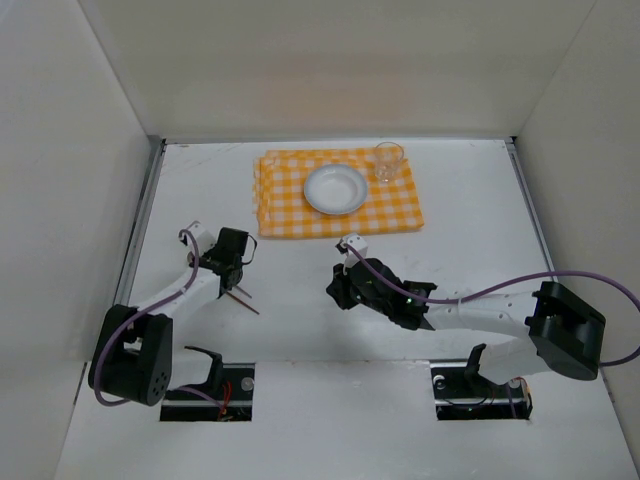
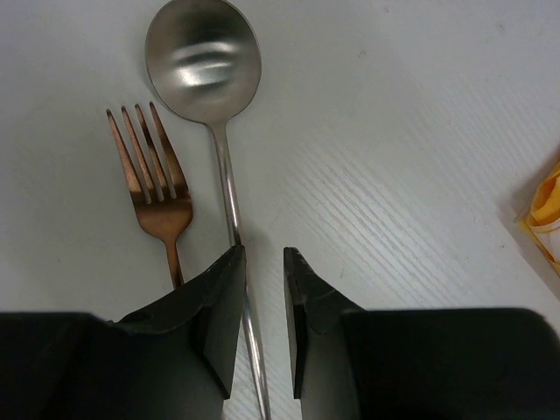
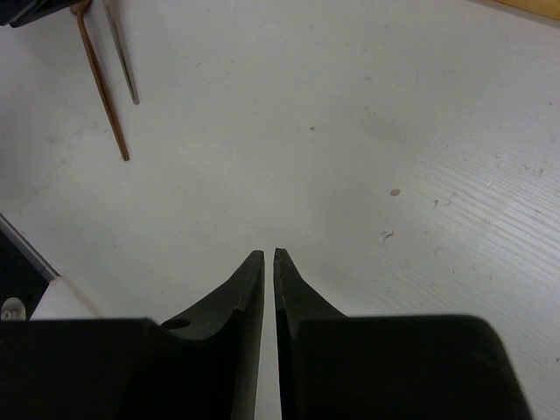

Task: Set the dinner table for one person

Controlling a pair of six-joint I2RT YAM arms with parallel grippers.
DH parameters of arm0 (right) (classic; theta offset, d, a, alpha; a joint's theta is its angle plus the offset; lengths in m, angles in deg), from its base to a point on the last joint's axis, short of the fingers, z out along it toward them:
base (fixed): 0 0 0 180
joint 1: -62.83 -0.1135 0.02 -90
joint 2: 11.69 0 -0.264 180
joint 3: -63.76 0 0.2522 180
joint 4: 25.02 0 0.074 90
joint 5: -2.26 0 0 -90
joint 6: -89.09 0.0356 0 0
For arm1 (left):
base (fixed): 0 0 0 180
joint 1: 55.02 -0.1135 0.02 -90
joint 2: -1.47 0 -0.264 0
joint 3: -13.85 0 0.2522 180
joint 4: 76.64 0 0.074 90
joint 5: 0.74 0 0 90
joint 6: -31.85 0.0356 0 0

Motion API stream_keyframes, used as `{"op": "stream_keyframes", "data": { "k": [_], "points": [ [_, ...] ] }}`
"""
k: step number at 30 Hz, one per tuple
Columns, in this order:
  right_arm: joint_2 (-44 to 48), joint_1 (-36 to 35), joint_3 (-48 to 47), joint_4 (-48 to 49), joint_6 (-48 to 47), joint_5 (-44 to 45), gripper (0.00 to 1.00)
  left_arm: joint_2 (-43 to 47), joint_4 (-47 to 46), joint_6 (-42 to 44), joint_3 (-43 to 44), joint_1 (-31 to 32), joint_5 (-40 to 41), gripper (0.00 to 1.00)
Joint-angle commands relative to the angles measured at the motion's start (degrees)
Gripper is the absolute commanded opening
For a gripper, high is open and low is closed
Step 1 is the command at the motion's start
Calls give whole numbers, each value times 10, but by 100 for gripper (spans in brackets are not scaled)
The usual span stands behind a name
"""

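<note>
Your left gripper (image 2: pixel 262 255) straddles the long silver steel spoon (image 2: pixel 223 157), jaws narrow, handle running lengthwise between them; right gripper (image 3: pixel 269 255) nearly shut, empty.

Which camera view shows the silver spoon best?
The left wrist view: the spoon fills it, bowl and handle sharp. The right wrist view shows only its handle end; the top view shows it as a thin line.

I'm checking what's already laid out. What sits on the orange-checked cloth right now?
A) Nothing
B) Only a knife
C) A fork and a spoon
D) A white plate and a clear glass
D: the top view shows a white plate and a clear glass on the checked cloth, while the spoon and fork lie on the bare dinner table.
</note>
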Motion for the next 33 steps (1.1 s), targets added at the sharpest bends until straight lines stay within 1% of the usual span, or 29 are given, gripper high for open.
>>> {"op": "stream_keyframes", "data": {
  "k": [1,8,17,33],
  "points": [
    [4,3,-2,38,-4,-1,15,0,-1,-8,-5,-3,-6,22],
    [5,3,-1,38,-4,-1,15,17,7,-22,-16,-5,2,21],
    [8,3,-1,38,-4,-1,15,44,31,-31,-21,-2,9,24],
    [16,2,0,38,-5,-1,16,-24,-9,-28,-23,-5,-3,24]
  ]
}}
